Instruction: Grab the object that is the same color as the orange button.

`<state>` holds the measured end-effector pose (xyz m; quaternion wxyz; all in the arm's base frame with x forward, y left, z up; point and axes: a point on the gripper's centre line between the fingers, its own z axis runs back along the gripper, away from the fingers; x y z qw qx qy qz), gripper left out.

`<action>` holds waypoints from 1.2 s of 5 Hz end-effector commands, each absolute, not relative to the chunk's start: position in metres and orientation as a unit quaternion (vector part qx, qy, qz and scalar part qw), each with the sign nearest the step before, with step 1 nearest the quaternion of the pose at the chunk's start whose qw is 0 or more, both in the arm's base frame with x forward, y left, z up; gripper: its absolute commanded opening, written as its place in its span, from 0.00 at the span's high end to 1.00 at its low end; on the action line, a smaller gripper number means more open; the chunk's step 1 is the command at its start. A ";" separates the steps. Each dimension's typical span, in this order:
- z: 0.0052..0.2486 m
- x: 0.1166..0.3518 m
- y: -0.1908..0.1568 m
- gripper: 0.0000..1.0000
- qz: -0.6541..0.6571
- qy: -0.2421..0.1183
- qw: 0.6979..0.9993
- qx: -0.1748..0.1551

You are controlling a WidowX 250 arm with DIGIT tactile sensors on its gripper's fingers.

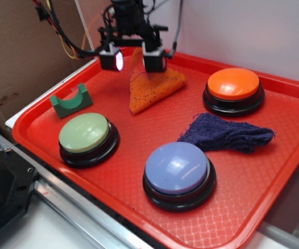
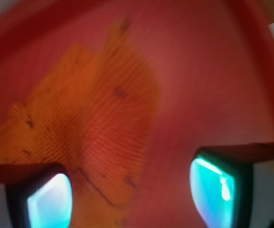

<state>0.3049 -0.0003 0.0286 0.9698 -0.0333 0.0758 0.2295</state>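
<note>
The orange knitted cloth (image 1: 149, 88) with dark flecks lies at the back of the red tray (image 1: 273, 171). In the wrist view the cloth (image 2: 89, 118) fills the left and centre, blurred. My gripper (image 1: 133, 58) is open, its two fingers straddling the cloth's far tip just above it. One glowing fingertip (image 2: 49, 202) sits over the cloth, the other (image 2: 212, 185) over bare tray. The orange button (image 1: 233, 89) with a black base stands at the back right.
A pale green button (image 1: 87, 137) is at the front left and a lavender-blue button (image 1: 178, 174) at the front centre. A dark purple fuzzy cloth (image 1: 227, 134) lies between the buttons. A green block (image 1: 71, 101) sits on the tray's left side.
</note>
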 end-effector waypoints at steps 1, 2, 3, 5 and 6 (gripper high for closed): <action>0.023 0.306 -0.011 1.00 0.206 0.065 0.976 -0.038; 0.029 0.303 -0.011 1.00 0.209 0.059 0.976 -0.018; 0.036 0.300 -0.007 1.00 0.215 0.050 0.975 -0.008; 0.099 0.297 0.019 1.00 0.128 0.043 0.990 0.043; 0.150 0.280 0.011 1.00 0.088 0.027 0.993 0.068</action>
